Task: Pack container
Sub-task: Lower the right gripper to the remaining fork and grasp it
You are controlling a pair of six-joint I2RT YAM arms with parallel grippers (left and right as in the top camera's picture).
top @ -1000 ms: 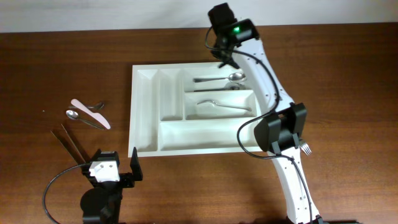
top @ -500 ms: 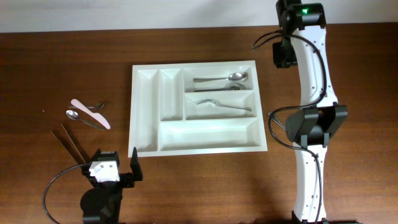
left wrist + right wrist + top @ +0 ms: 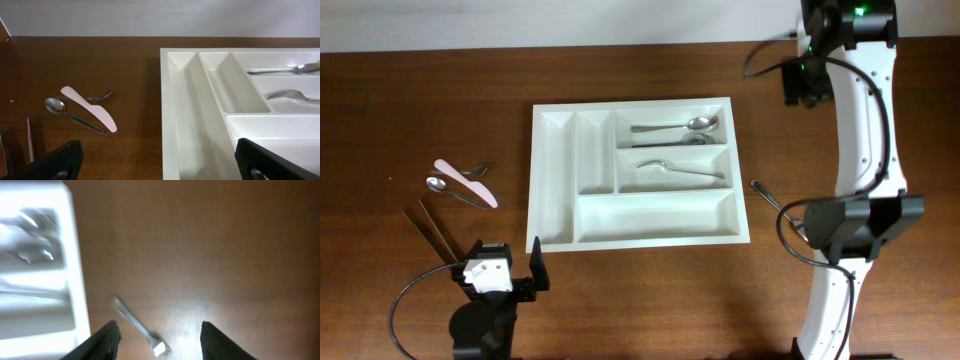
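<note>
A dark brown wooden table (image 3: 440, 100) is stretching across the scene — its grain running side to side — while a plain pale wall (image 3: 520, 20) is bordering its far edge.

No text, label, brand or number can be read in any view, neither on the white cutlery tray (image 3: 650, 213) nor on the spoons (image 3: 701, 124) lying inside it.

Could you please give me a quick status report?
Left gripper open, empty. Right gripper open, empty. Tray partly packed. Loose fork right of tray.
</note>
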